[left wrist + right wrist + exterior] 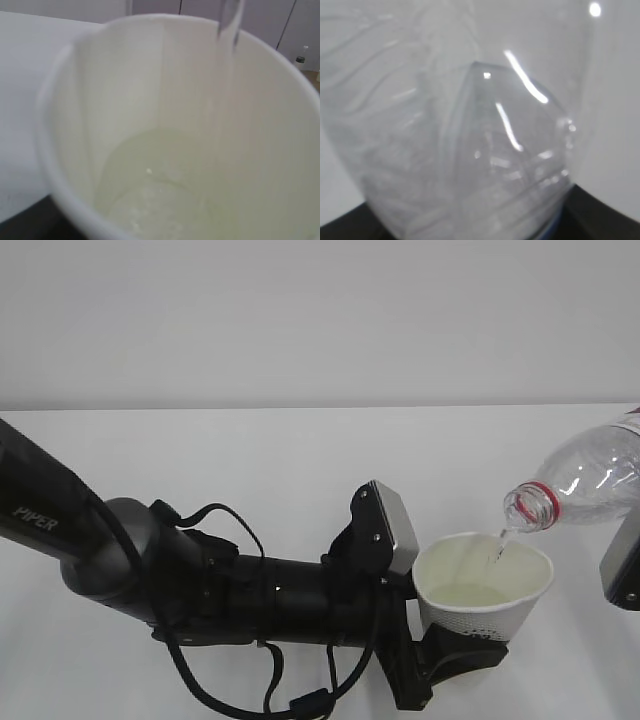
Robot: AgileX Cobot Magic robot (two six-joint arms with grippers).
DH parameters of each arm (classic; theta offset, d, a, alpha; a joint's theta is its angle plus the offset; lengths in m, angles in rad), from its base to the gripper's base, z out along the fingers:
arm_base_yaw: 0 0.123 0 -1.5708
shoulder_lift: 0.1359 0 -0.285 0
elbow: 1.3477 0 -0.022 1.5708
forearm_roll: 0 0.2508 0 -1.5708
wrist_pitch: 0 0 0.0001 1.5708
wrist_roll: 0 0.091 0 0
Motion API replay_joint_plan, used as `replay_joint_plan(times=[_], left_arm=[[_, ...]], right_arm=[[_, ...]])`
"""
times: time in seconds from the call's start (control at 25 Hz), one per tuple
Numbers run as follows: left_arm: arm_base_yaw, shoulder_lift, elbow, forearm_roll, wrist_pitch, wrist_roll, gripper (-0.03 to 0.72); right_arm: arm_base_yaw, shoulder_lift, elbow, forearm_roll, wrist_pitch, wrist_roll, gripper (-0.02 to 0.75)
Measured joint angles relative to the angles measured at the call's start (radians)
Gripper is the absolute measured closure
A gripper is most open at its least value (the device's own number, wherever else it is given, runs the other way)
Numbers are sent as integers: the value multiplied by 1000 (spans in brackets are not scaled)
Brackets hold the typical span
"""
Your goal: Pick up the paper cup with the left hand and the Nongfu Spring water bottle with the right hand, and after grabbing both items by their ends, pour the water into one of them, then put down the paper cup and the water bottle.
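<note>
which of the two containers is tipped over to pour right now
The Nongfu Spring water bottle: it lies tilted with its red-ringed mouth angled down, a thin stream of water leaving it. The paper cup below stays upright, catching it.

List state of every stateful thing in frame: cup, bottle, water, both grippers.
paper cup: upright, held at its base, partly filled.
Nongfu Spring water bottle: uncapped, tilted mouth-down over the cup, pouring.
water: thin stream falling into the cup, pooling at the bottom.
left hand: gripping the paper cup's base.
right hand: mostly out of frame, holding the bottle's far end.
</note>
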Motion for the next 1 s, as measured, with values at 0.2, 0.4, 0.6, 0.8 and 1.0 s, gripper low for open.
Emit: replay_joint_plan(times=[0.2,0.4,0.6,0.8,1.0], left_arm=[[0,0,0,0,0,0,158],[0,1,0,0,0,0,158],[0,1,0,0,0,0,158],[0,1,0,0,0,0,158],[0,1,0,0,0,0,158]], right_arm=[[0,0,0,0,0,0,297],[0,0,0,0,0,0,297],[0,0,0,0,0,-4,297],[0,0,0,2,0,-5,297],[0,0,0,2,0,-7,297]])
